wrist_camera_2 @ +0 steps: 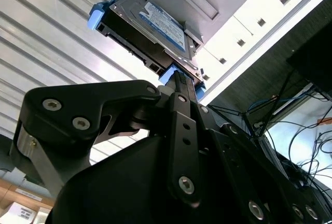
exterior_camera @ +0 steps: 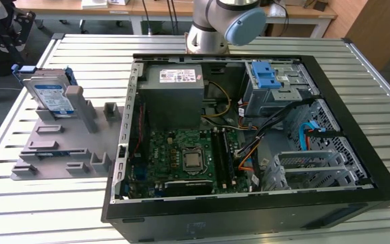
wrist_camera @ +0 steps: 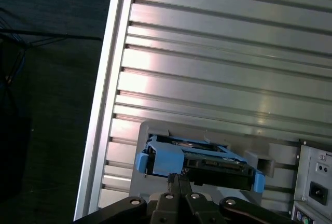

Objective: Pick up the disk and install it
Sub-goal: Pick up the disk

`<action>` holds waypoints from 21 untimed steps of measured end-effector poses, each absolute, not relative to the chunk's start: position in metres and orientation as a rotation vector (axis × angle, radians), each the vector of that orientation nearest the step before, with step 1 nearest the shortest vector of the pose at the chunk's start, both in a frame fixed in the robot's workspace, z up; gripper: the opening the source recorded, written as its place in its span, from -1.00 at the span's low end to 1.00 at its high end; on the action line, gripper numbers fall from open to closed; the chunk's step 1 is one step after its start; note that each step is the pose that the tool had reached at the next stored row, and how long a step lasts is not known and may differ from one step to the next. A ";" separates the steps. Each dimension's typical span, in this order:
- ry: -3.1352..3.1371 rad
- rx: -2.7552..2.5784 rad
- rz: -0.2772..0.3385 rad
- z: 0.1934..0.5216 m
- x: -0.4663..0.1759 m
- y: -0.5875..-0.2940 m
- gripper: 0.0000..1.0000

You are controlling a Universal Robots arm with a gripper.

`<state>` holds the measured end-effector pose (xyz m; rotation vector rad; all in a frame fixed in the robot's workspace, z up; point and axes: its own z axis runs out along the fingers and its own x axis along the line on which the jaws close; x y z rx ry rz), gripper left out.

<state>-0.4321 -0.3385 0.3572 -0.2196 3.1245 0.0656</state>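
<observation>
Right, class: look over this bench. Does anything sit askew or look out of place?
The disk is not lying flat. It stands tilted on the grey fixture plate, propped by a post, outside the open computer case. That looks like deliberate staging. Nothing looks spilled or damaged.

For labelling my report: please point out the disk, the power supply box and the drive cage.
disk point(exterior_camera: 51, 97): exterior view, on its white-and-blue label.
power supply box point(exterior_camera: 174, 101): exterior view, on its grey top face.
drive cage point(exterior_camera: 266, 79): exterior view, on its blue latch.
</observation>
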 end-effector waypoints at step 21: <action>3.122 -0.265 0.066 0.357 -0.432 -0.338 -0.79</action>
